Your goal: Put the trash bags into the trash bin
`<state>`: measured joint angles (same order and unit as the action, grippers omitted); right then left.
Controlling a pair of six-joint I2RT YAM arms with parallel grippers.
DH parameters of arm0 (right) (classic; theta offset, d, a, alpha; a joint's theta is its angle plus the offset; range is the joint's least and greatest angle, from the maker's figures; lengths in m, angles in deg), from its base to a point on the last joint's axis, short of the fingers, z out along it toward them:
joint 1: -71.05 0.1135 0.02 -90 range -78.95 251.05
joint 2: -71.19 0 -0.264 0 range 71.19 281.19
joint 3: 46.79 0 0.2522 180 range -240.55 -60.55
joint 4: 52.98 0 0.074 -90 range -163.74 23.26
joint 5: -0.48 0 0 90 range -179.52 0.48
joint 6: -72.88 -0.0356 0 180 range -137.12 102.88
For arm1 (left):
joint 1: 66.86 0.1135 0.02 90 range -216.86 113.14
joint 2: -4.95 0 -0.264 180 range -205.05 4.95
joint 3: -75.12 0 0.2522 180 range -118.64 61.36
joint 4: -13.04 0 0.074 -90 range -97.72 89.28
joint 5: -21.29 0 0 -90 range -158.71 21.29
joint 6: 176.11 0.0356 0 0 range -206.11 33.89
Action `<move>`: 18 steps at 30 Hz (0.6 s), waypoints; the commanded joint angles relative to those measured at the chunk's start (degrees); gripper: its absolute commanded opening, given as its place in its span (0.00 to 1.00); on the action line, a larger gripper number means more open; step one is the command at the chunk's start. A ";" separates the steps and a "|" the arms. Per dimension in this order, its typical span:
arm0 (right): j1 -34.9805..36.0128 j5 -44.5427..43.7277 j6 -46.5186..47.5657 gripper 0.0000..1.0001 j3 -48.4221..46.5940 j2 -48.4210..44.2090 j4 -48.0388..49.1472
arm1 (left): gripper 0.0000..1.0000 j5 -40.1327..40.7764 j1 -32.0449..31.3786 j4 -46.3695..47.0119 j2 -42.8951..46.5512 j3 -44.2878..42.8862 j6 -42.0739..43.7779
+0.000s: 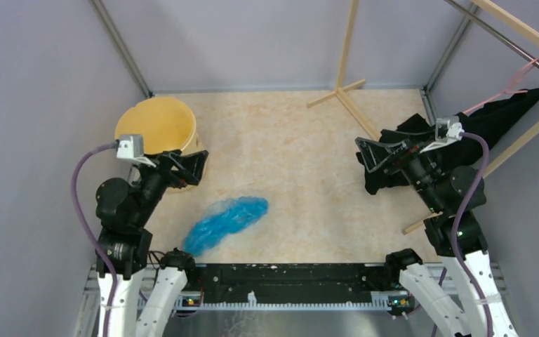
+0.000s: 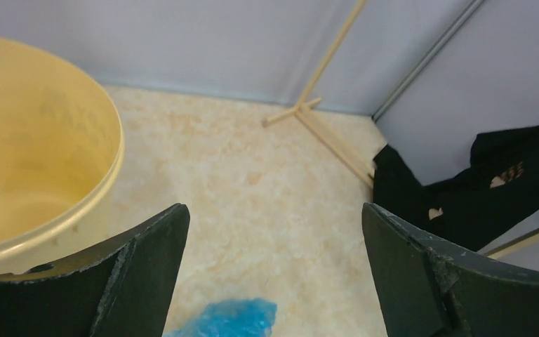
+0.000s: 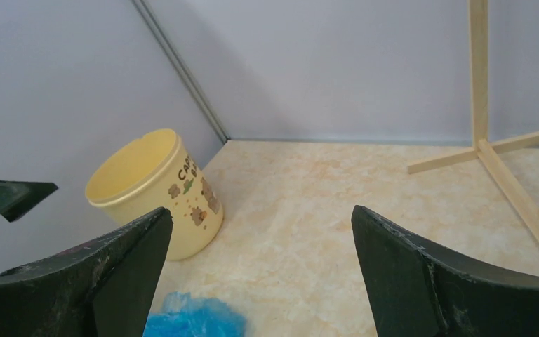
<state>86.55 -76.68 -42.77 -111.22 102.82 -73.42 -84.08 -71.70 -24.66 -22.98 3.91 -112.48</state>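
Plainly, with left gripper (image 1: pixel 195 167) and right gripper (image 1: pixel 363 156) both spread empty and the trash bag (image 1: pixel 226 223) crumpled on the table (image 1: pixel 309 161) near the trash bin (image 1: pixel 156 121), a shallow pinch may slip off its thin film.

The trash bin (image 1: pixel 156 126) stands at the far left of the table (image 1: pixel 302 175). The trash bag (image 1: pixel 226 223) lies on the table nearer the front, right of the bin and apart from it. The left gripper (image 1: pixel 198 168) hangs just beside the bin's right side. A wooden stand (image 1: pixel 342 91) rises at the back, right of centre. A cloth (image 1: pixel 495 116) hangs at the right edge, behind the right gripper (image 1: pixel 363 156).
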 commanded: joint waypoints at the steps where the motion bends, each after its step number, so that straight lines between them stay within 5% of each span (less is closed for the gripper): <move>1: -0.61 1.32 -0.80 0.99 -0.57 -0.10 0.44 | 0.99 -3.83 0.33 -4.41 -2.72 2.14 3.07; 9: -0.65 5.07 -5.40 0.99 2.62 -0.52 4.22 | 0.99 -12.52 0.28 -3.72 -3.54 9.71 1.28; 18: -0.70 28.32 -9.30 0.99 2.83 3.18 17.75 | 0.99 -11.09 0.27 -6.32 -5.85 18.23 -2.43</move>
<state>86.51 -59.69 -50.07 -106.22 104.22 -64.19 -96.28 -71.70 -29.87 -27.22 20.60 -111.87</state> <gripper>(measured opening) 0.985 0.987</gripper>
